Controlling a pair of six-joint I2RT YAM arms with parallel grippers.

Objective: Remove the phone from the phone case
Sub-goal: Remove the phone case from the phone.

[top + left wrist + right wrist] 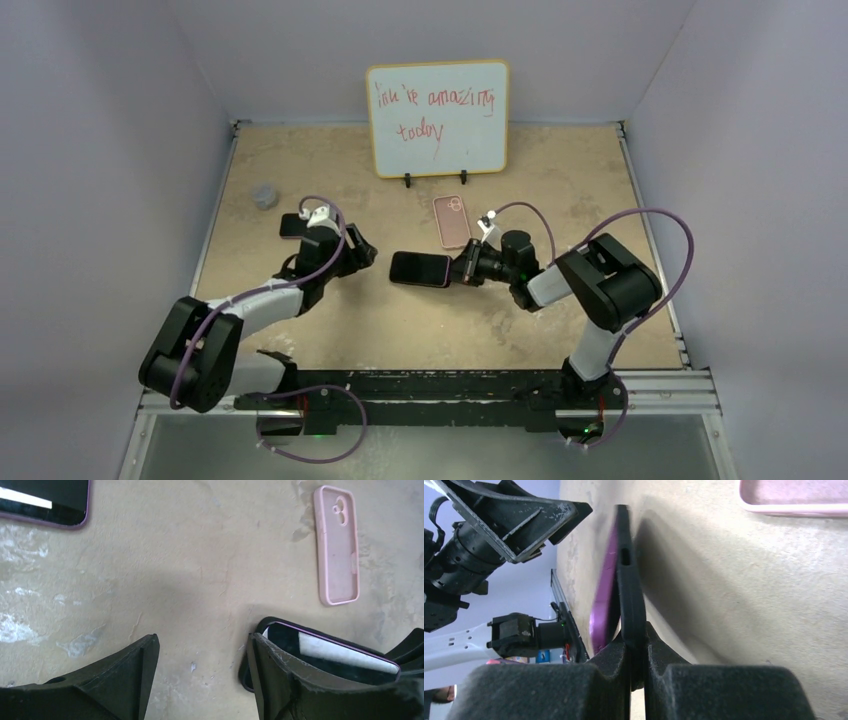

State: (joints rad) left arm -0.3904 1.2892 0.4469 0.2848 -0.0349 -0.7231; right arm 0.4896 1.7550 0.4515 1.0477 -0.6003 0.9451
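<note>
A purple phone [418,268] in a black case is held up off the table, mid-table. In the right wrist view the black case [630,580] runs straight into my shut jaws, and the purple phone [603,595] stands just off the case's left side. My right gripper [466,268] [636,647] is shut on the case's right end. My left gripper [366,256] [202,667] is open and empty, just left of the phone. Its right finger [272,675] is next to the phone's end [325,650]; I cannot tell whether they touch.
An empty pink case [452,220] [338,545] [794,497] lies behind the phone. A second dark phone [292,225] [45,500] lies behind the left arm. A whiteboard [438,118] stands at the back, and a small grey object [264,195] sits far left.
</note>
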